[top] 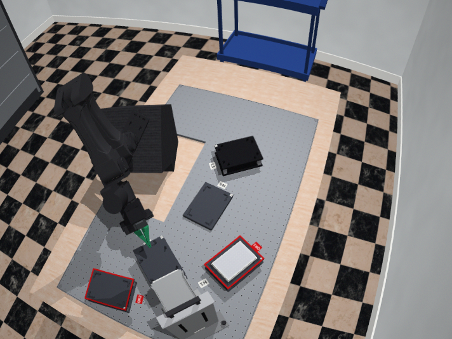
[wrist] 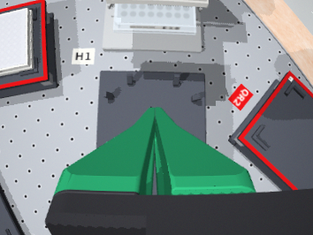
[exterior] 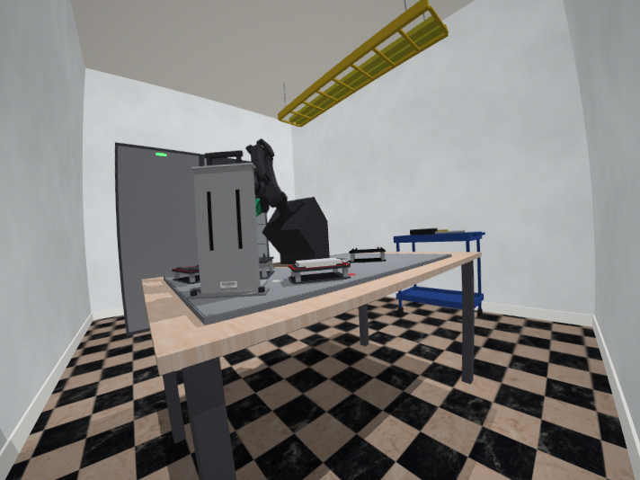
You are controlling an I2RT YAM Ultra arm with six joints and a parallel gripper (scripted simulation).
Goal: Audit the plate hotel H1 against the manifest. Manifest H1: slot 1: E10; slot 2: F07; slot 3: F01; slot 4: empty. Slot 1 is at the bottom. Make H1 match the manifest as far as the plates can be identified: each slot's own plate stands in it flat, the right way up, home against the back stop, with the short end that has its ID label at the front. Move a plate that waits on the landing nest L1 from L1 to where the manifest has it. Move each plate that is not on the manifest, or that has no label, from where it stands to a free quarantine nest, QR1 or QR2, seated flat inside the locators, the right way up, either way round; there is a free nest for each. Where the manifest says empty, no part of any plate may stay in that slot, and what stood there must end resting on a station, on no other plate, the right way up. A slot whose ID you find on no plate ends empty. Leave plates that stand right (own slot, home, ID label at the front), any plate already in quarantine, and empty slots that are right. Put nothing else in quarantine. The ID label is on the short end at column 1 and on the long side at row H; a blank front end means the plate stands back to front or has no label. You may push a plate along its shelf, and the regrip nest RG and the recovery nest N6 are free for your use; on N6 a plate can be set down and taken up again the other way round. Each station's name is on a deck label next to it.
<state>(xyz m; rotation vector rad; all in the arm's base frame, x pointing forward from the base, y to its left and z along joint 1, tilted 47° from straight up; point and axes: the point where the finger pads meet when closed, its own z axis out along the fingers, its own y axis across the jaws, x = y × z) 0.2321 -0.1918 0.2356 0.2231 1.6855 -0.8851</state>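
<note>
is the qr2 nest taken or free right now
Free. The red-framed QR2 nest shows only its bare dark surface with corner locators, no plate on it; the other red-framed nest holds a white plate.

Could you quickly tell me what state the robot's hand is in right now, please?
Hand: closed, holding nothing, above the dark platform in front of the plate rack.

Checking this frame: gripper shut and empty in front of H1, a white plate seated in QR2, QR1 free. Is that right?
One slip: the nests are swapped. In the wrist view the nest beside the red QR2 label is bare; the white plate sits in the other red-framed nest, right of the H1 label in the top view. The gripper is shut and empty before H1.
</note>
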